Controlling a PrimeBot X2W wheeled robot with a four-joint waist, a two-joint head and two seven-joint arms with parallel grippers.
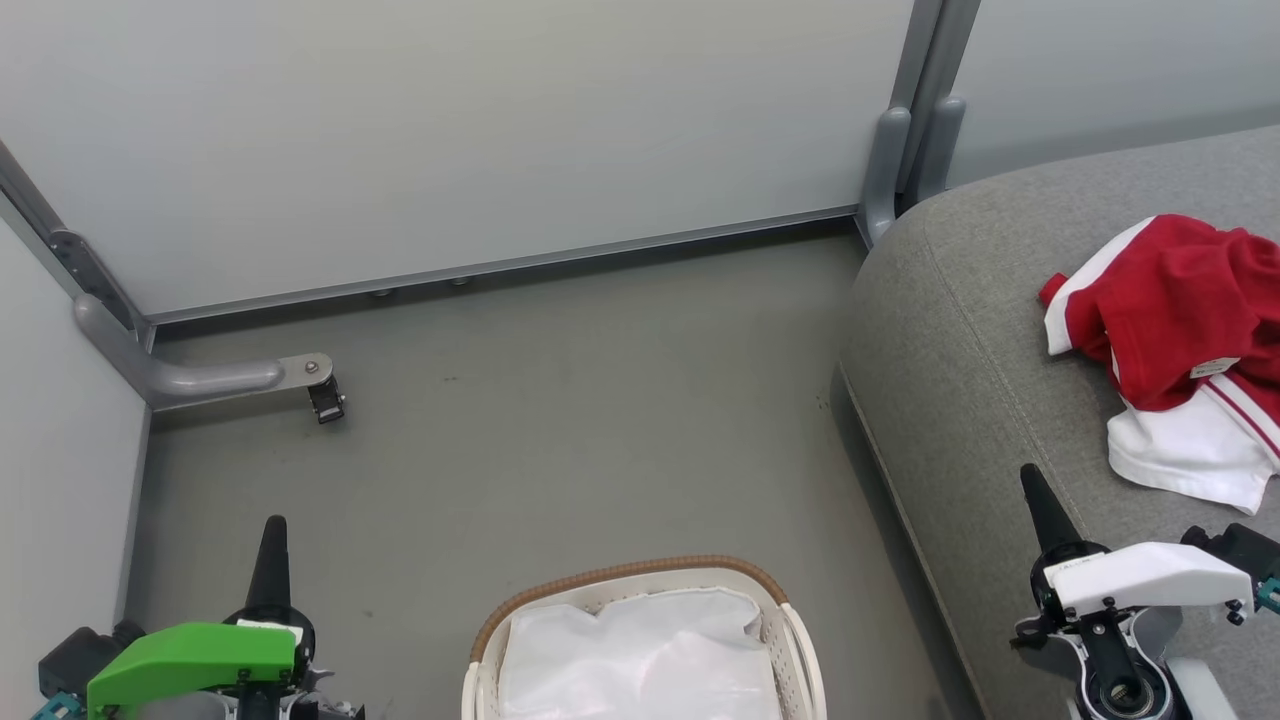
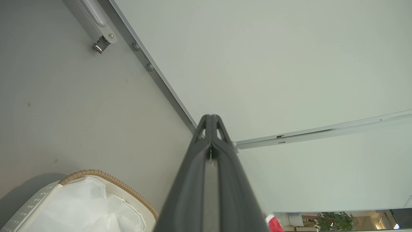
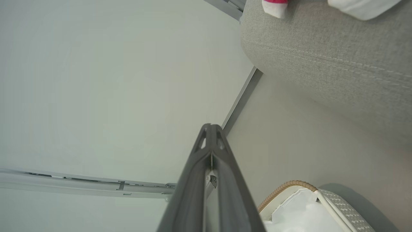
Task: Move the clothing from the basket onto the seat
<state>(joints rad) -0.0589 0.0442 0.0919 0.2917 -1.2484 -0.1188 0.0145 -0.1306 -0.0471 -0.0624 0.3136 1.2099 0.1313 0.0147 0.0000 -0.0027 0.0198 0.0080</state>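
Finds clothing (image 1: 1180,330) heaped on seat (image 1: 960,380), frame right; basket (image 1: 640,565) bottom centre; left gripper (image 1: 272,535), right gripper (image 1: 1033,492) both pinched closed, holding nothing.

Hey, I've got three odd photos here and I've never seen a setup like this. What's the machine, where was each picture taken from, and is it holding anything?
It is a wheeled robot with two arms, each ending in a two-fingered pincer. The wide picture comes from a camera on its head, looking down: the left pincer is at lower left, the right pincer at lower right. The other two pictures come from cameras on the wrists, each looking along that arm's dark fingers. Both pincers are shut and hold nothing. On the grey floor stands a white basket with a brown rim; a white liner shows inside it. The red and white clothing lies on the grey seat at right.
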